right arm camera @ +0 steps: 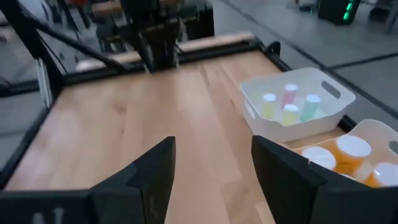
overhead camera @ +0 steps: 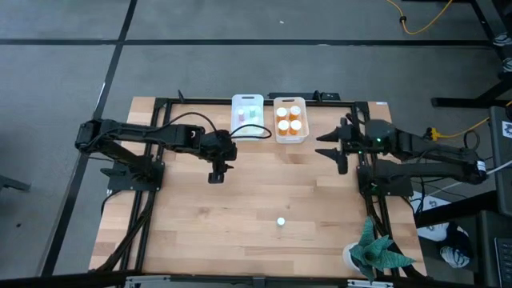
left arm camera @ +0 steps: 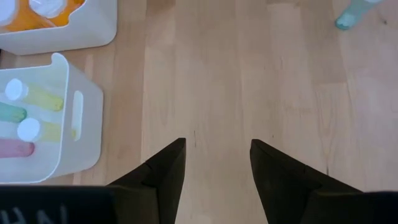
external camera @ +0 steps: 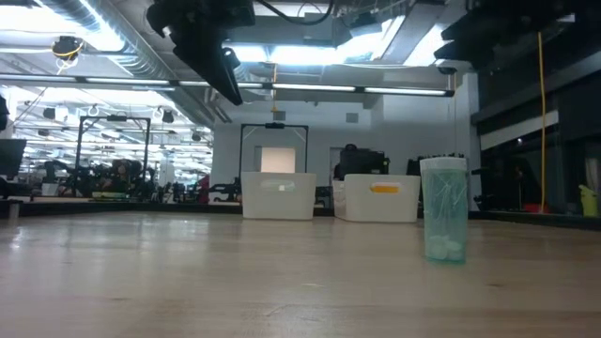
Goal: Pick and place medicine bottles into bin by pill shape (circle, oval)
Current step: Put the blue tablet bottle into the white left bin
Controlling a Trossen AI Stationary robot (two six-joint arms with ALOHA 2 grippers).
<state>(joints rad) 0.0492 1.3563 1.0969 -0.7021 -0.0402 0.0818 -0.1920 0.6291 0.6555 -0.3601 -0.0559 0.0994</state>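
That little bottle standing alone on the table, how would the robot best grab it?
The lone bottle stands upright, pale blue-green with a white cap and bare table all round. Probably best to come straight down from above and close the fingers on its round body just under the cap. The open left tool looks about as near as the right.

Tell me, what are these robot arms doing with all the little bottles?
They are sorting medicine bottles into two white bins. The left bin holds small pastel bottles, and the right bin holds orange bottles. One small bluish bottle stands alone on the table, out in front. Right now neither arm holds anything: the left gripper hangs open near the left bin, and the right gripper waits open beside the right bin.
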